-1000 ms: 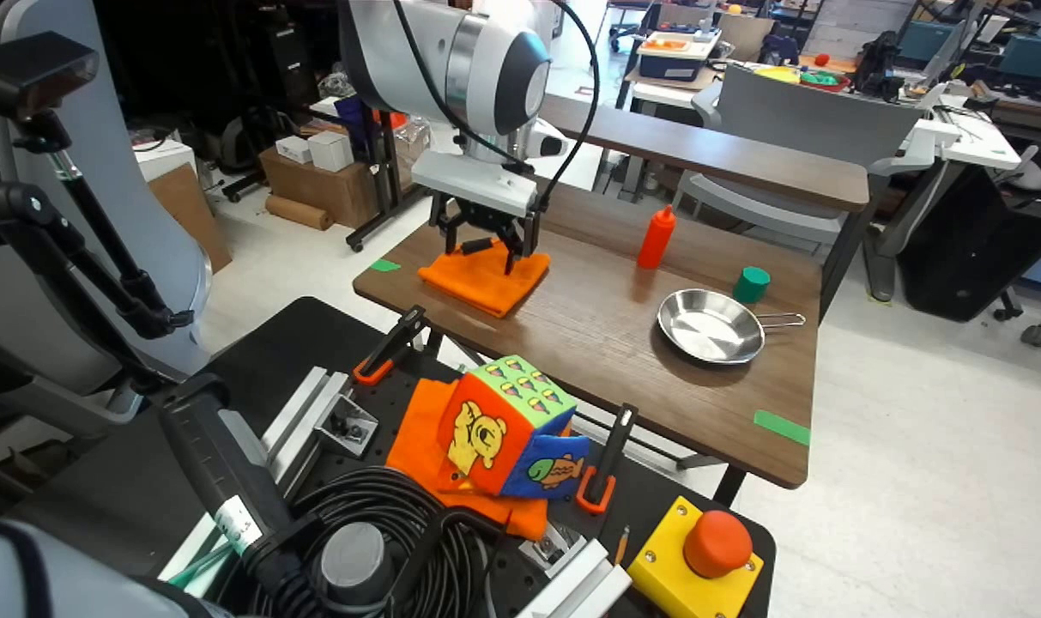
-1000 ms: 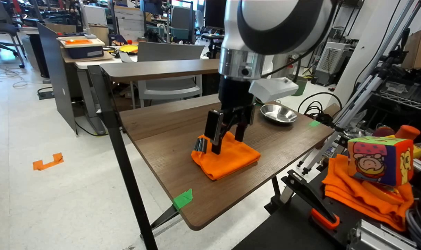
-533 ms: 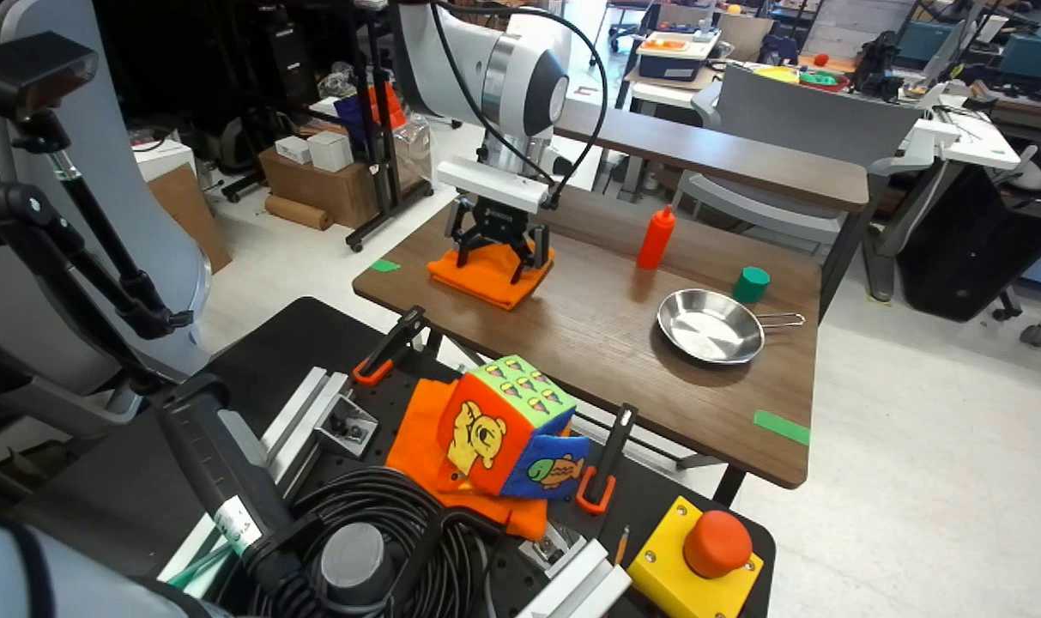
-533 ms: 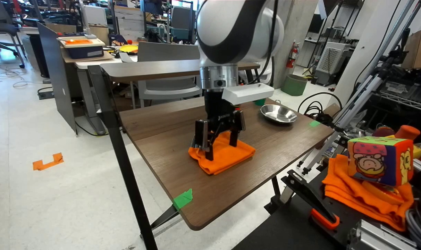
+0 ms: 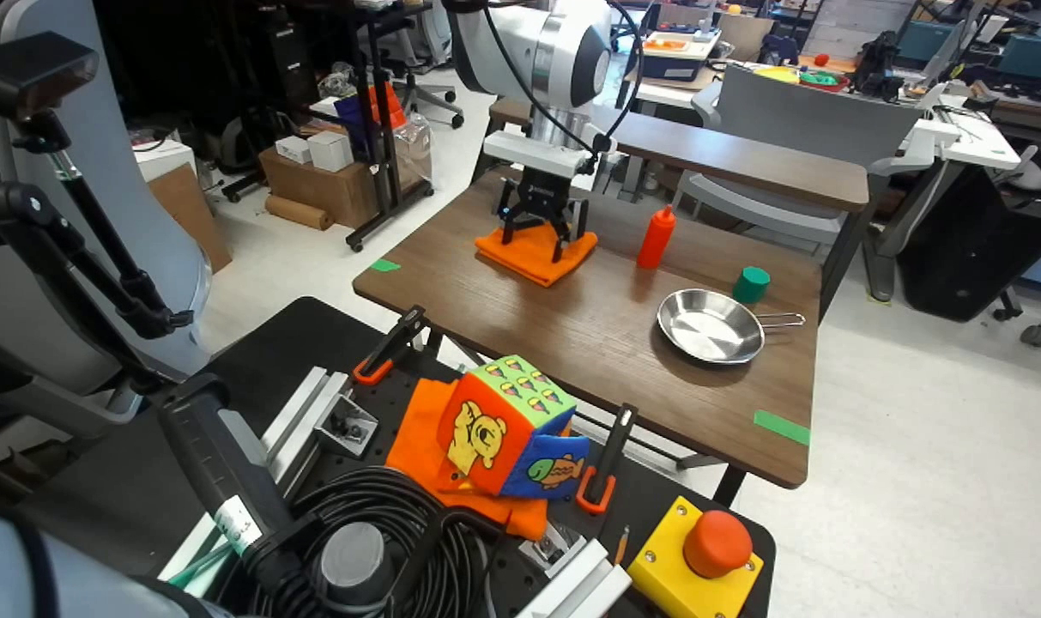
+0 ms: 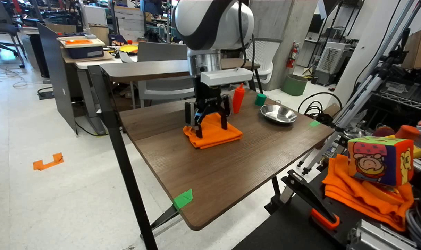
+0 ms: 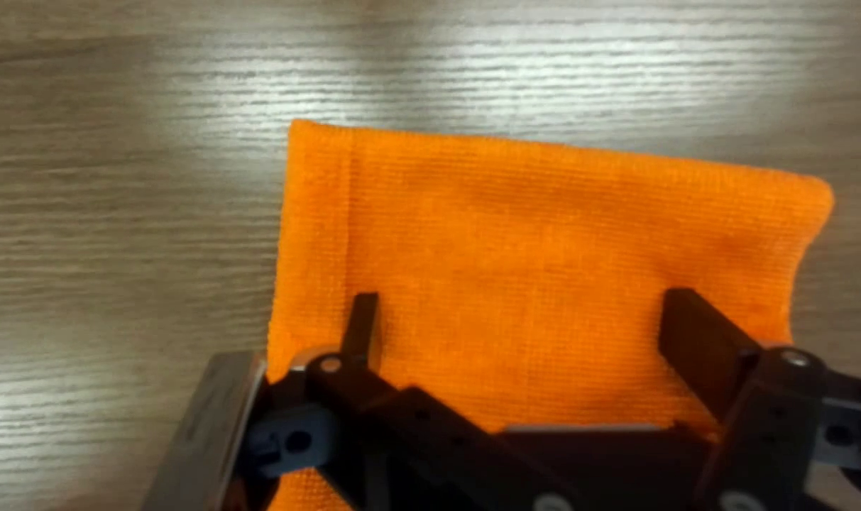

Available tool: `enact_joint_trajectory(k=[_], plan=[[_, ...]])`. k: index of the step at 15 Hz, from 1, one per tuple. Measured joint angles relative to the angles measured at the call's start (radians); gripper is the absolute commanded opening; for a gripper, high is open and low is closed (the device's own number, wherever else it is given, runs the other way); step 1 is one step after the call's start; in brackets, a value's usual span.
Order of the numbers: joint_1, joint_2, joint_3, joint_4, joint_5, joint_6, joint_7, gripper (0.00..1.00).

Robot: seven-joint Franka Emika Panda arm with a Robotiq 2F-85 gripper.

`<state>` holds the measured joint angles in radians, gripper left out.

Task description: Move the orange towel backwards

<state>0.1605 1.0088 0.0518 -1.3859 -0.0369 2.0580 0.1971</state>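
The folded orange towel (image 5: 541, 262) lies flat on the wooden table (image 5: 589, 330). It shows in both exterior views, here too (image 6: 215, 139). In the wrist view the towel (image 7: 515, 220) fills the middle, with one long edge and two corners visible. My gripper (image 5: 533, 247) points down onto the towel, also in an exterior view (image 6: 211, 131). In the wrist view the gripper (image 7: 520, 297) has its fingers wide apart, with flat towel between them. Both fingertips appear to touch the towel's top. Part of the towel is hidden under the gripper.
A red squeeze bottle (image 5: 656, 240) stands to one side of the towel, with a green cup (image 5: 751, 285) and a metal pan (image 5: 700, 322) farther along. A raised wooden shelf (image 5: 735, 159) runs behind the table. A toy cube (image 5: 507, 429) sits on another orange cloth (image 5: 417, 429) on the black cart.
The gripper and the orange towel have moved together across the table, away from the black cart toward the raised shelf and nearer the red bottle. The fingers stay apart.
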Motion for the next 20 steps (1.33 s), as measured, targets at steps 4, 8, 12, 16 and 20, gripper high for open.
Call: enact_joint_trajectory(k=[4, 8, 12, 16, 20], plan=[[0.040, 0.095, -0.039, 0.195, -0.019, -0.107, 0.034, 1.00], [0.073, 0.185, -0.066, 0.374, -0.067, -0.184, 0.039, 1.00], [0.101, 0.242, -0.072, 0.487, -0.139, -0.178, -0.002, 1.00], [0.115, 0.225, -0.067, 0.472, -0.170, -0.048, -0.084, 1.00], [0.096, 0.135, -0.030, 0.348, -0.158, 0.052, -0.155, 1.00]])
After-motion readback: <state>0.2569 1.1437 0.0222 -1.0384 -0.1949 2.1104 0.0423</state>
